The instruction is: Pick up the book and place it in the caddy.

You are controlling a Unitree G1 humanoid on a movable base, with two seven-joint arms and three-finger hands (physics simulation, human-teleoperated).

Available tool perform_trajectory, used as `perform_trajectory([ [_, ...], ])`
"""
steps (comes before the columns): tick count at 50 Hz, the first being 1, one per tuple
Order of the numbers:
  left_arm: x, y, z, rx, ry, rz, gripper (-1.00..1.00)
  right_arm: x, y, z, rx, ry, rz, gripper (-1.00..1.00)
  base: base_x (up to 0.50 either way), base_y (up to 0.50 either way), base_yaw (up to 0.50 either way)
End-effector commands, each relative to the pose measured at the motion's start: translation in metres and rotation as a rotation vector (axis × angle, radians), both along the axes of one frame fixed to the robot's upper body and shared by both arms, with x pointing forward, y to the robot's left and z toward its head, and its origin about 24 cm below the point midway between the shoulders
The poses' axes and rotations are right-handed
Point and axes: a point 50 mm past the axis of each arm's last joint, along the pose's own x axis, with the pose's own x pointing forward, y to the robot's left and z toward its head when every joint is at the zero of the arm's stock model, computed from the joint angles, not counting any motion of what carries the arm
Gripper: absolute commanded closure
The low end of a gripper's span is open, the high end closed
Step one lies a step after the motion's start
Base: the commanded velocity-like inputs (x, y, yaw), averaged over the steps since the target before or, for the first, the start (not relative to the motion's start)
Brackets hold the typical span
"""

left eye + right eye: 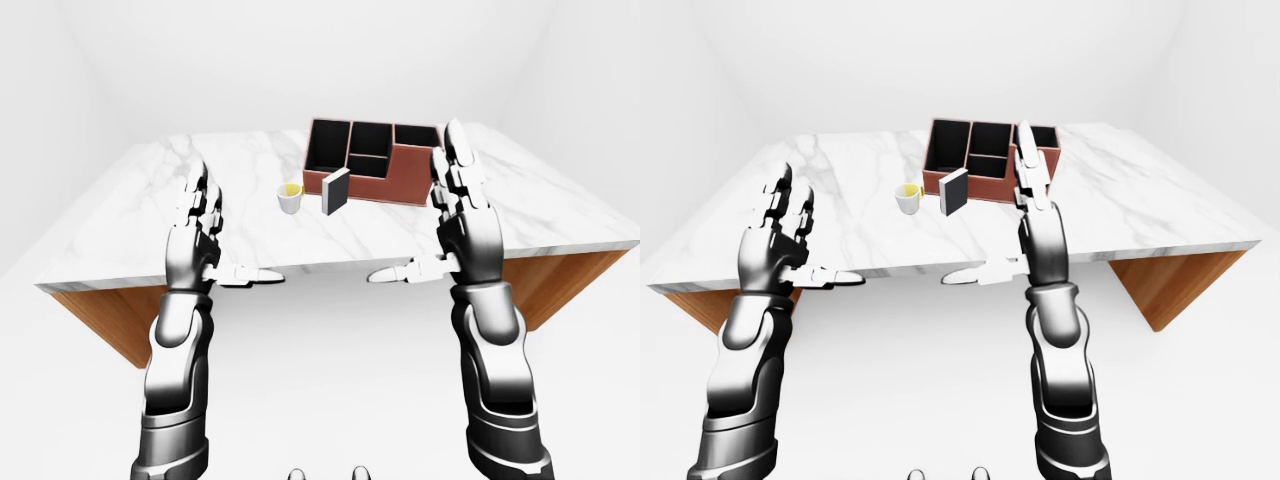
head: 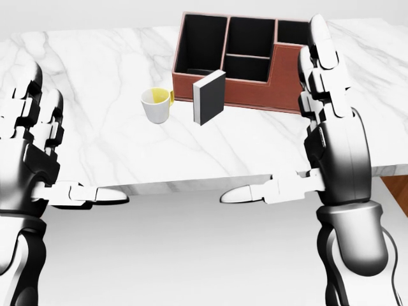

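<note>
A dark grey book [image 2: 210, 97] stands upright on the marble table [image 2: 108, 146], just in front of the brown caddy [image 2: 245, 64] with black compartments. My left hand [image 2: 38, 146] is open, raised at the left of the head view, well away from the book. My right hand [image 2: 306, 121] is open with fingers pointing up and thumb stretched left, to the right of the book and overlapping the caddy's right end in view. Neither hand touches the book.
A white cup with yellow inside [image 2: 156, 104] stands left of the book. The table's near edge [image 1: 300, 268] runs under both thumbs; wooden sides show below it [image 1: 100, 310]. White walls surround the table.
</note>
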Motion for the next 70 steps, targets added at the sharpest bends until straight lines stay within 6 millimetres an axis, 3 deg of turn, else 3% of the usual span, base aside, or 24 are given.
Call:
perform_trajectory([
  [1,0.001,0.001,-0.004,0.0,0.019,0.002,-1.0,-0.001,0.001,-0.002,-0.023,0.011,0.014,-1.0,0.0,0.0,0.0],
  [70,-0.005,0.001,-0.002,0.017,0.003,-0.009,-1.0,-0.011,0.004,0.001,-0.042,-0.013,0.041,-1.0,0.21,-0.01,0.0],
])
